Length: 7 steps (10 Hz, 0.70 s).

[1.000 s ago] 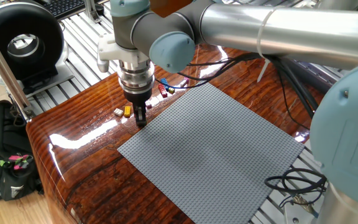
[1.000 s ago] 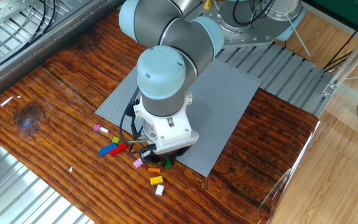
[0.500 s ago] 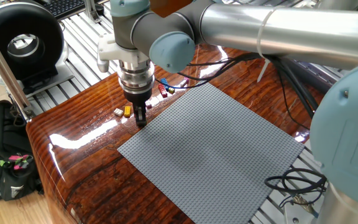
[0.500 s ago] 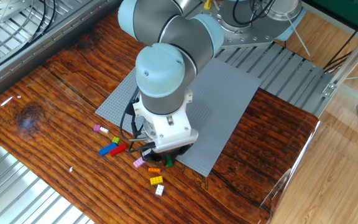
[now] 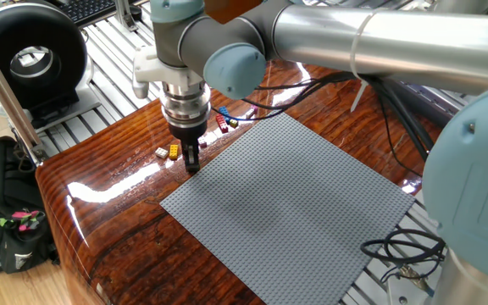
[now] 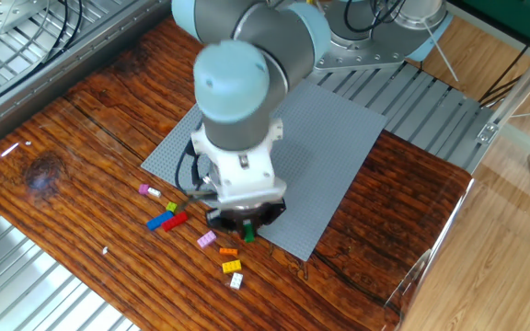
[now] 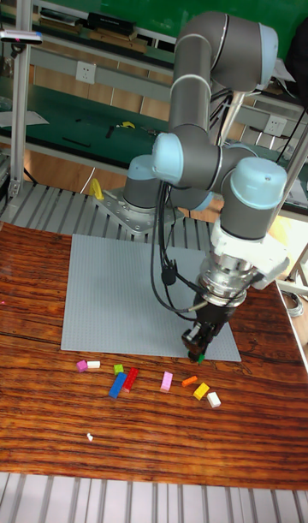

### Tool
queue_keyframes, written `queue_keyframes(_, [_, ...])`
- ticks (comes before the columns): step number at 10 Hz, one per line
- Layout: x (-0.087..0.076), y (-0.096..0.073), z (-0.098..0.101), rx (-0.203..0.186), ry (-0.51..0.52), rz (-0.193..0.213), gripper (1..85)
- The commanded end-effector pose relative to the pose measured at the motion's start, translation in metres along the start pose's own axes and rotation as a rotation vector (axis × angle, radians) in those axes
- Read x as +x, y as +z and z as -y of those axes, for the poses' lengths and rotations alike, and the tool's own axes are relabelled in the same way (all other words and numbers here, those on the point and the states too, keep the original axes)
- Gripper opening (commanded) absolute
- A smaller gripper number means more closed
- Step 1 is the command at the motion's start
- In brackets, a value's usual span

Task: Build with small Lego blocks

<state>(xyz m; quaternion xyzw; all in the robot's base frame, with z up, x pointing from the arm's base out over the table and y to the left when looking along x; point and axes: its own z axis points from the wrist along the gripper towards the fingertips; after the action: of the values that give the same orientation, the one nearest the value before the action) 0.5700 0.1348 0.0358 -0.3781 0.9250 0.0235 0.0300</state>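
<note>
Gripper [image 7: 198,349], jaws pinching a green Lego brick [image 7: 201,358] at the grey baseplate [image 7: 128,300] near corner (studs should align before pressing).

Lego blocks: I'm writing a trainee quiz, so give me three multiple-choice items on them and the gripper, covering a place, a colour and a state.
1. Where do the loose blocks lie?
A. In the middle of the baseplate
B. On the wood table, along the baseplate's edge
C. On the metal slats

2. What colour is the block beside the blue block?
A. White
B. Orange
C. Red

3. How does the gripper stand?
A. Low, pointing down at the baseplate's corner
B. Raised high above the table
C. Lying flat on the wood

Key: 1 B, the blocks sit on the table just off the baseplate. 2 C, a red block lies against the blue block. 3 A, the gripper hangs upright, close over that corner.
</note>
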Motion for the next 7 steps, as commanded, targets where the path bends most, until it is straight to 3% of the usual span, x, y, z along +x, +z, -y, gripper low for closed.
queue_keyframes(1, [0.015, -0.012, 0.007, -0.007, 0.213, -0.022, 2.0])
queue_keyframes(3, [0.020, -0.016, 0.015, -0.003, 0.325, -0.023, 2.0])
queue_keyframes(4, [0.015, -0.019, 0.019, -0.004, 0.391, 0.002, 2.0])
queue_keyframes(5, [0.013, -0.022, 0.030, 0.019, 0.466, 0.029, 1.7])
queue_keyframes(7, [0.014, -0.025, 0.025, -0.035, 0.556, 0.033, 1.7])
